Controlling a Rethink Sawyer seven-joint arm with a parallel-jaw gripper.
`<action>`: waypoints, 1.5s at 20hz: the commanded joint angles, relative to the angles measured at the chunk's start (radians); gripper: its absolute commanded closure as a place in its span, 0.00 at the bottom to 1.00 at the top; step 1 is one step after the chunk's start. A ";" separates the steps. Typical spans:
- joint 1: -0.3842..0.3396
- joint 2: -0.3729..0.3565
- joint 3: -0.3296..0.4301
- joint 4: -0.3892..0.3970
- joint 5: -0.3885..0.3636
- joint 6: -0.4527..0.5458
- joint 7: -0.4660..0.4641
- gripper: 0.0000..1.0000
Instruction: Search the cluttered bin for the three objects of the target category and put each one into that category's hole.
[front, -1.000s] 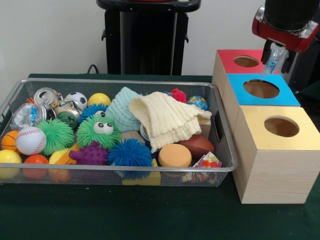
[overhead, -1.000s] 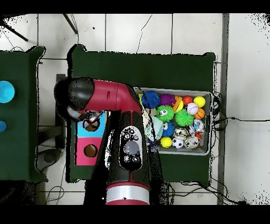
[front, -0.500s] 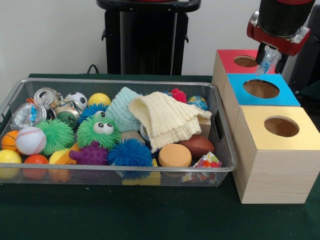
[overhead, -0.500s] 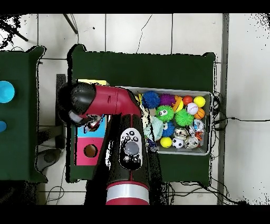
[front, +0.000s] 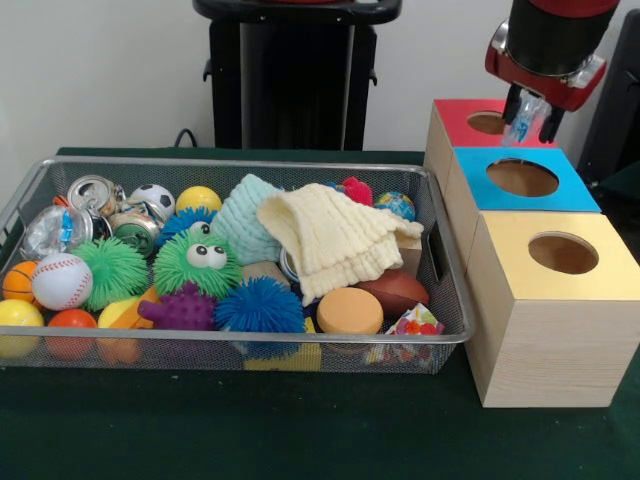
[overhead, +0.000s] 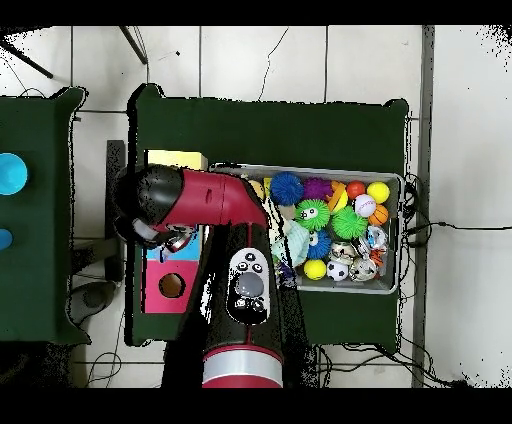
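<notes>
- The gripper (front: 528, 113) is hanging over the blue box, its fingers pinching a small clear crinkly object (front: 524, 124) held just above that box's round hole (front: 489, 123).
- The red box and yellow box (front: 555, 310) are standing in a row beside it, each wood-sided with a round hole.
- The wire-mesh bin (front: 232, 345) is sitting to one side, holding spiky rubber balls, crushed cans and a knitted cream cloth (front: 335, 240).
</notes>
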 joint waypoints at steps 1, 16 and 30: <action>-0.022 0.007 0.063 0.091 -0.007 -0.131 0.028 1.00; 0.029 -0.003 0.045 0.035 -0.002 -0.122 0.108 1.00; -0.005 0.006 0.053 0.036 -0.013 -0.113 0.045 1.00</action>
